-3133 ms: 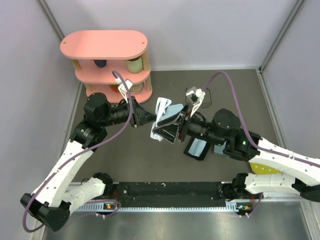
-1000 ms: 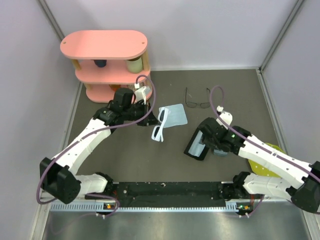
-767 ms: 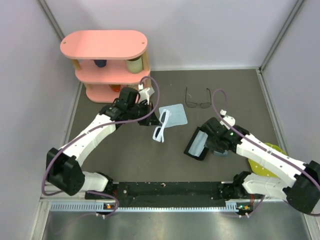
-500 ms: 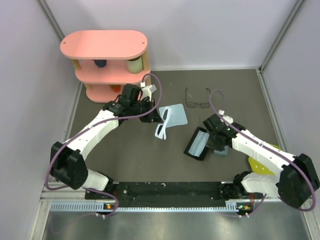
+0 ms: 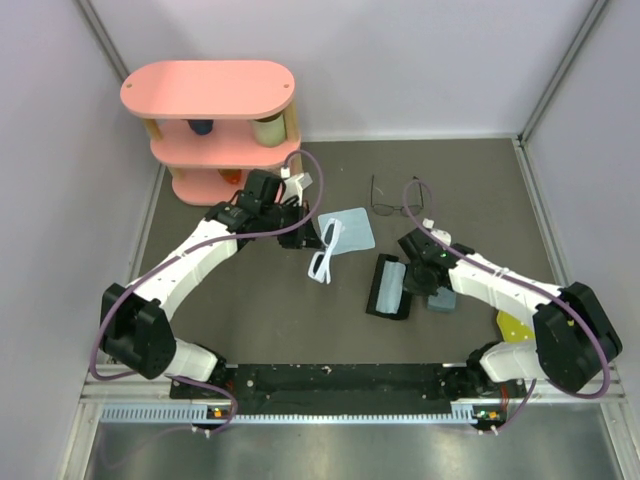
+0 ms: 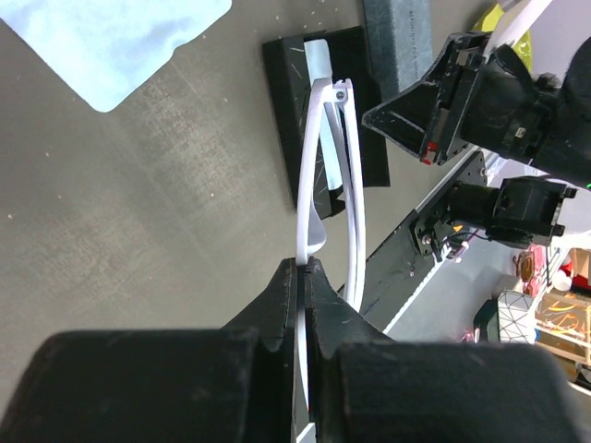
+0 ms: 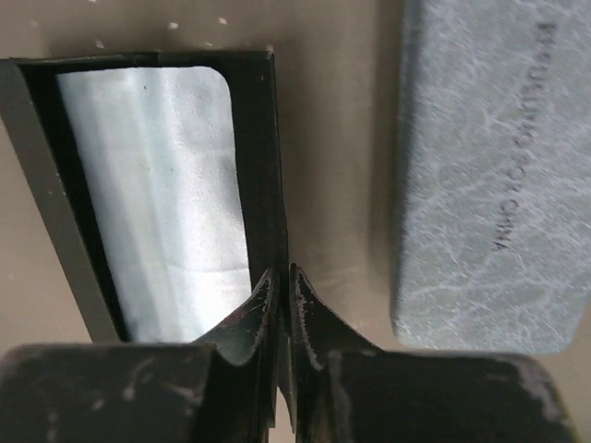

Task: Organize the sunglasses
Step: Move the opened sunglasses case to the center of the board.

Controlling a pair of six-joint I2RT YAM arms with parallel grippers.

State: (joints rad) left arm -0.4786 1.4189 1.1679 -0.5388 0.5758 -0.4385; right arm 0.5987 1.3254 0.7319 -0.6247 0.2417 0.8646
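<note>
The white-framed sunglasses hang folded from my left gripper, which is shut on the thin white frame near its middle. The wire-framed sunglasses lie on the table farther back, apart from both grippers. My right gripper is shut on the right-hand wall of the open black case. In the right wrist view the fingers pinch that wall, and a light blue cloth lines the case.
A grey-blue closed case lies just right of the black one. A loose light blue cloth lies behind the white pair. A pink shelf stands back left; a yellow object sits near right.
My right gripper has closed on the black case's wall and turned the case more upright. My left gripper has shifted a little right, carrying the white sunglasses.
</note>
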